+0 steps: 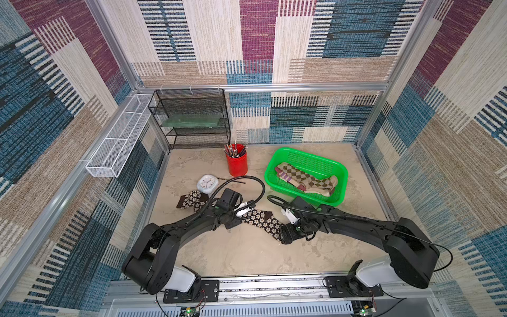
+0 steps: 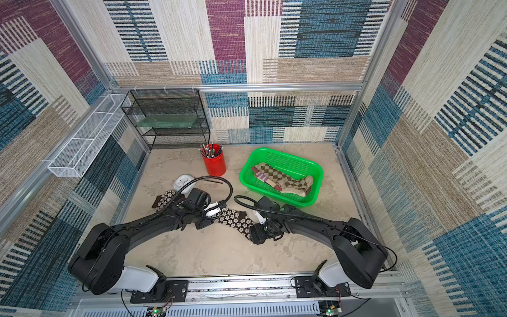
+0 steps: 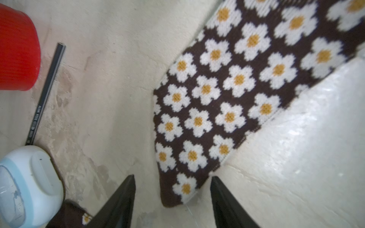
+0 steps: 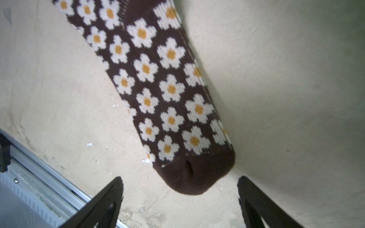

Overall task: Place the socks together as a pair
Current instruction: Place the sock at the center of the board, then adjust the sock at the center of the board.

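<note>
Flower sock [image 1: 263, 221] lies flat on the tabletop [image 1: 241, 255], stretched from claw to claw. Left claw [image 3: 172, 177] is spread, a finger on either side of one sock end, and no pinch shows. Right claw [image 4: 180, 177] is spread wide too, the dark toe just ahead of it between the fingers, apart from both. Beyond the left claw, partly under that arm, lies a second flower sock [image 1: 190, 200], with a clock [image 1: 207, 184], pencil [image 3: 45, 94] and red cup [image 1: 237, 164] farther out. Past the right claw sits a green basket [image 1: 310, 157] holding argyle socks [image 1: 304, 178].
</note>
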